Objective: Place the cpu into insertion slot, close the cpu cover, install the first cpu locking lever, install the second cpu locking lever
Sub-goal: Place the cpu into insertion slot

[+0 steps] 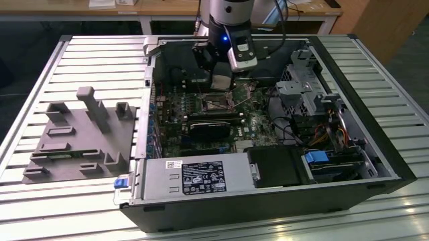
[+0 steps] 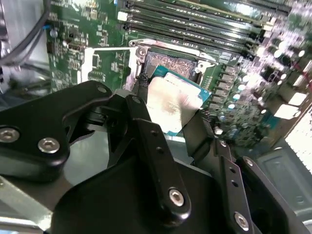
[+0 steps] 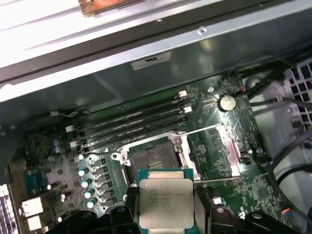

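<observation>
My gripper [image 3: 165,210] is shut on the cpu [image 3: 165,202], a flat square chip with a dull silver top, gripped at two opposite edges. The chip hangs a little above the green board, just off to one side of the insertion slot [image 3: 155,158]. The slot's dark middle lies uncovered inside its silver rim. Two thin silver lever rods [image 3: 207,129] stick out beside it. In the second wrist view the cpu [image 2: 173,97] sits between black fingers [image 2: 146,122], with the slot [image 2: 170,62] beyond it. In the exterior view the gripper [image 1: 220,84] hovers over the slot [image 1: 215,103] inside the open computer case.
Long black memory slots [image 3: 131,124] run beside the socket. A flat, oblong black part [image 1: 208,129], a power supply [image 1: 194,176], a drive cage [image 1: 302,95] and cables crowd the case. A grey fixture plate [image 1: 74,135] lies on the slatted table at the exterior view's left.
</observation>
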Controlling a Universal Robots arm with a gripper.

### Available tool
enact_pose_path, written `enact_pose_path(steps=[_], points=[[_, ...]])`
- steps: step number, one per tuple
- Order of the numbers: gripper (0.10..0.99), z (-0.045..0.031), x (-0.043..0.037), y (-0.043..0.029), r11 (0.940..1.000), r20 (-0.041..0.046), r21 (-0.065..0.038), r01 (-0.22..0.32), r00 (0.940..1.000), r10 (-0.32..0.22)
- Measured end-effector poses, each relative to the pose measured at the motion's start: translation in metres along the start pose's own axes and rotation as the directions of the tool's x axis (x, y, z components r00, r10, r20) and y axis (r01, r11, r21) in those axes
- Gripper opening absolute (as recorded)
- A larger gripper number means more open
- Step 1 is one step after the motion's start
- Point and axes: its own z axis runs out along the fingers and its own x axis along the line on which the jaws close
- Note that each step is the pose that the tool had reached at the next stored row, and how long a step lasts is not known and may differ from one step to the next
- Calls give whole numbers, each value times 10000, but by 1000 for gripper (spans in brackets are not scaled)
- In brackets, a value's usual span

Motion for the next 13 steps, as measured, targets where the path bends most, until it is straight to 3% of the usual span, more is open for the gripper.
enact_pose_path(steps=[6, 10, 13], points=[[533, 34, -1, -3, 9941, 96, -27, -1087, 9940, 1087], [533, 59, -1, -5, 9837, 157, -50, -1796, 9836, 1796], [533, 78, -1, -7, 9723, 203, -70, -2337, 9721, 2338]])
